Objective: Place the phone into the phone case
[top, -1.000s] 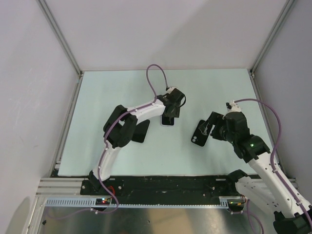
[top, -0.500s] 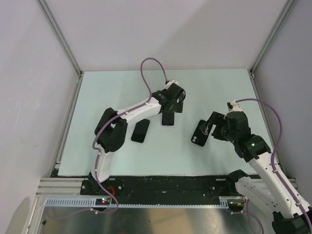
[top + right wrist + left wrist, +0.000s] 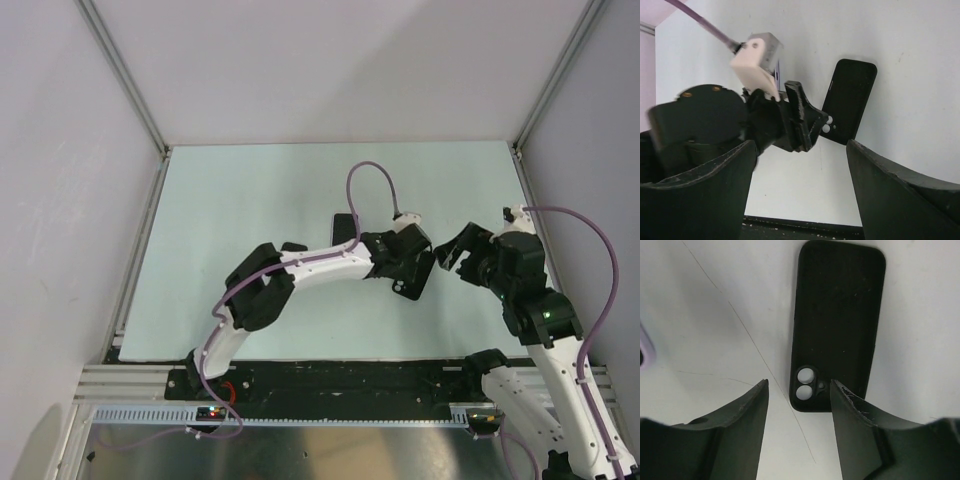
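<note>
- Nearest, found the black phone case lying flat on the table, seemingly open side up, with two pale camera openings at its near end.
- Saw the left gripper hanging right over that end, released, fingers apart with nothing between them. Could not tell whether one finger touched the case.
- Found the right gripper at 3 o'clock of the left one, spread wide and holding nothing.
- Spotted what looked like the phone at 10 o'clock from the case and apart from it, a dark slab half hidden by the left arm.
- Judged the task barely begun, with phone and case lying apart and neither gripped. Left to do: fetch the phone and press it in.
</note>
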You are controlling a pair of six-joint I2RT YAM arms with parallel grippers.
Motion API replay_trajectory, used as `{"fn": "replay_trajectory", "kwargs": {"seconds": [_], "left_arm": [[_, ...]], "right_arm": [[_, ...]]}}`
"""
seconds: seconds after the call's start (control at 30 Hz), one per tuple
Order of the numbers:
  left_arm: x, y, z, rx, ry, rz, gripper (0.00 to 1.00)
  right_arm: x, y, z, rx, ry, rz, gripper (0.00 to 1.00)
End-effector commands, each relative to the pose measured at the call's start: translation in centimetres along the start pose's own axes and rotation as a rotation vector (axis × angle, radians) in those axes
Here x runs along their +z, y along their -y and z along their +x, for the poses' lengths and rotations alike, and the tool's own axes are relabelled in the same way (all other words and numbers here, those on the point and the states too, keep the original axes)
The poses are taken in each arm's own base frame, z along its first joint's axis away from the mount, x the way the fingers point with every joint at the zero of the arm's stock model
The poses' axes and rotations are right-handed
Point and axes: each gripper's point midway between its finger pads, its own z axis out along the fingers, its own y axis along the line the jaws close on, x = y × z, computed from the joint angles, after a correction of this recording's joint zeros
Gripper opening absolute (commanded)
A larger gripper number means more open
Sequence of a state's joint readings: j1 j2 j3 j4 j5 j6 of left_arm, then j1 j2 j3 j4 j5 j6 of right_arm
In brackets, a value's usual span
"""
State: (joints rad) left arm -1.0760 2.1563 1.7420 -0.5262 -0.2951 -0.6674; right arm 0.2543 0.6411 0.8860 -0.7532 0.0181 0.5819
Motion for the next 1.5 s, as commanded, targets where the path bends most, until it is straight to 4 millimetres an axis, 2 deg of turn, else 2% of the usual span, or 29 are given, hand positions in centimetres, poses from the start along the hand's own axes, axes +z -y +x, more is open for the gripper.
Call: {"fn": "replay_trajectory", "kwargs": {"seconds": [0.0,0.17,0.3,0.53,0.6,0.67,0.8,0.87,0.97,1.1,1.3,1.47], "left_arm": [[0.7,1.0,-0.4,-0.022,0.007,0.013,0.56],[1.7,1.0,0.4,0.004,-0.011,0.007,0.53],[2.6,1.1,1.2,0.018,-0.04,0.016,0.46],[2.9,0.7,2.5,0.029,-0.076,0.015,0.23],[2.4,0.3,2.3,0.062,-0.068,0.014,0.16],[1.4,-0.3,1.8,0.124,-0.05,0.011,0.04],[-1.4,-1.9,0.8,0.339,-0.015,0.045,0.0],[-3.6,-2.6,0.7,0.477,0.007,0.096,0.0],[-5.0,-4.8,1.3,0.647,0.014,0.117,0.0],[-6.4,-6.7,2.5,0.813,-0.015,0.231,0.0],[-5.6,-9.8,5.9,1.016,-0.095,0.261,0.0],[-4.8,-11.3,7.3,1.104,-0.138,0.255,0.0]], "right_arm": [[-0.7,-0.4,-0.7,-0.015,0.009,-0.008,0.78],[-0.7,-0.3,-0.6,-0.013,0.005,-0.006,0.78],[-0.8,-0.7,-0.2,-0.011,-0.016,-0.025,0.78],[-0.7,-0.7,0.0,-0.016,-0.025,-0.027,0.78],[-0.7,-0.7,0.0,-0.017,-0.027,-0.03,0.78],[-0.6,-0.9,0.0,-0.016,-0.027,-0.036,0.78],[-0.1,-1.2,-0.1,-0.013,-0.032,-0.048,0.78],[0.2,-1.4,-0.2,-0.012,-0.032,-0.055,0.78],[1.1,-1.6,-0.2,-0.005,-0.034,-0.063,0.78],[2.9,-1.6,0.3,0.01,-0.05,-0.065,0.78],[7.0,-1.1,1.8,0.039,-0.112,-0.04,0.78],[10.1,-1.0,4.5,0.034,-0.191,-0.019,0.78]]}}
